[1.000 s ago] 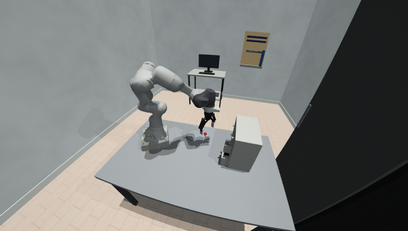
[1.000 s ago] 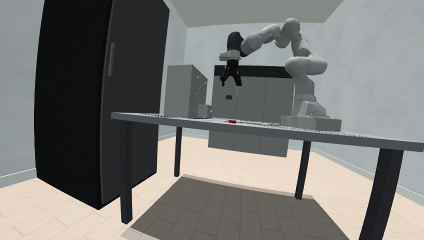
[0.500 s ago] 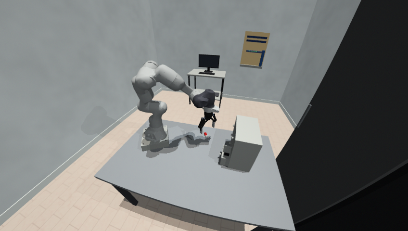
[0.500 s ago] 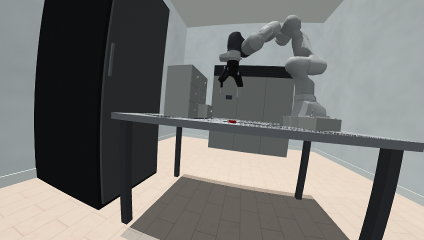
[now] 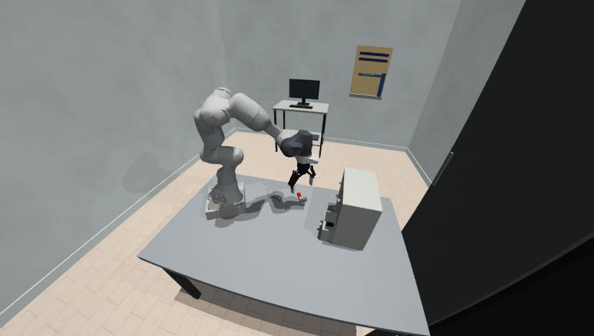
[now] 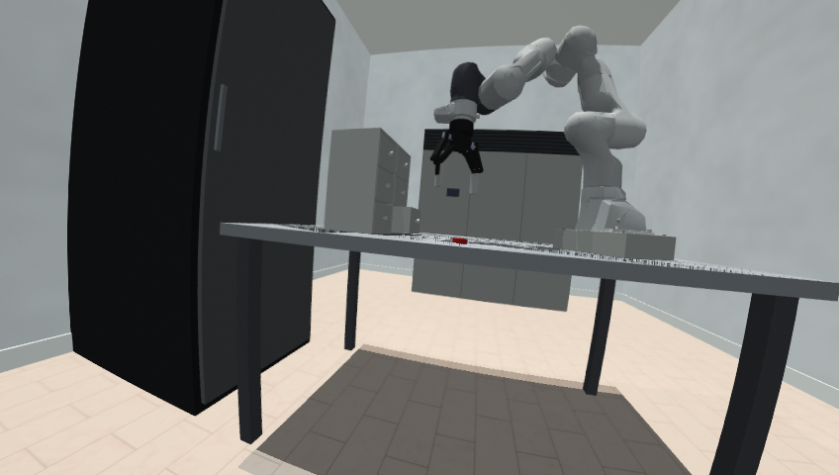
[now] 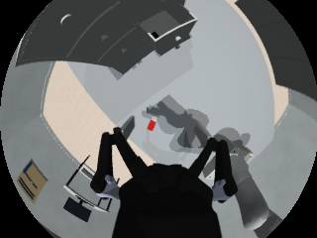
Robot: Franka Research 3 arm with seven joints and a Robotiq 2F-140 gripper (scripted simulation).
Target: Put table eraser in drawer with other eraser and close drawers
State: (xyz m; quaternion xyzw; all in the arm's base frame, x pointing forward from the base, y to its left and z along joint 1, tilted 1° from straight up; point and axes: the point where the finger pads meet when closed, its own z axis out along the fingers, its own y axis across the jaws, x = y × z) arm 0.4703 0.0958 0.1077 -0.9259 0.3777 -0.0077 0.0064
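Note:
The red eraser (image 5: pixel 298 194) (image 6: pixel 459 239) (image 7: pixel 151 125) lies on the grey table (image 5: pixel 258 249) (image 6: pixel 529 258) (image 7: pixel 218 73), left of the small grey chest (image 5: pixel 358 204) (image 6: pixel 359 176) (image 7: pixel 99 34). The chest's bottom drawer (image 5: pixel 327 225) (image 6: pixel 403 219) (image 7: pixel 168 27) is pulled partly out; I cannot tell what is inside it. The other drawers look pushed in. My gripper (image 5: pixel 300 185) (image 6: pixel 453 184) (image 7: pixel 164 123) is open and empty. It hangs some way above the table, almost over the eraser, pointing down.
The robot base (image 5: pixel 225 199) (image 6: pixel 611 237) stands at the table's far left corner. A tall black cabinet (image 5: pixel 520 166) (image 6: pixel 176 206) stands right of the table, behind the chest. A desk with a monitor (image 5: pixel 302 106) stands at the back wall.

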